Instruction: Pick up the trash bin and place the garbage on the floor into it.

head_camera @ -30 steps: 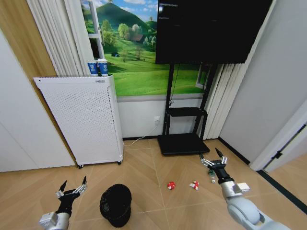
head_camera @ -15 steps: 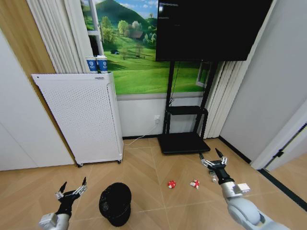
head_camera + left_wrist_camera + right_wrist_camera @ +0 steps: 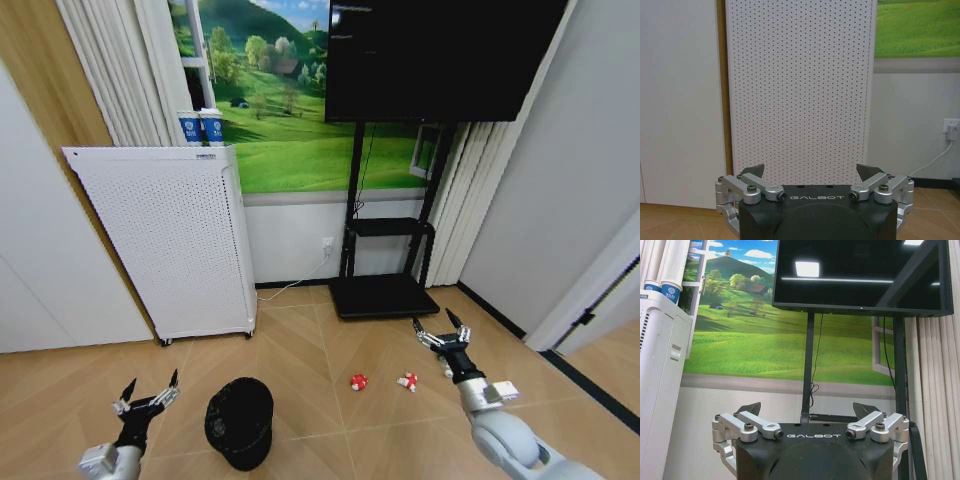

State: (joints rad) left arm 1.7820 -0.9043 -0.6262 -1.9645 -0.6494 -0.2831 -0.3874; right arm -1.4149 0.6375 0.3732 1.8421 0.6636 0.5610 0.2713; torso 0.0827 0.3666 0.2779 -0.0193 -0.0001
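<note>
Wood-patterned flooring ran from the white perforated cabinet (image 3: 165, 240) on the left across to the black television stand (image 3: 383, 296) at the back wall, and all of the work lay on it. Over the last second the whole scene had slid slightly in the head view while both arms kept their pose, so I judged that the robot's camera had moved and the objects had not. The trash bin (image 3: 240, 422) stood upright on the floor, near the left claw (image 3: 146, 397), which hung low with its fingers spread apart and holding nothing. The right claw (image 3: 440, 331), equally wide open and empty, hovered above the garbage: two red-and-white wrappers (image 3: 358, 381) (image 3: 407, 381) lay just apart from each other, and a small bottle (image 3: 445, 368) sat partly hidden beside that claw. Nothing had been grasped. To my eye the job had barely started, with the bin not yet lifted and every scrap left on the floor.
</note>
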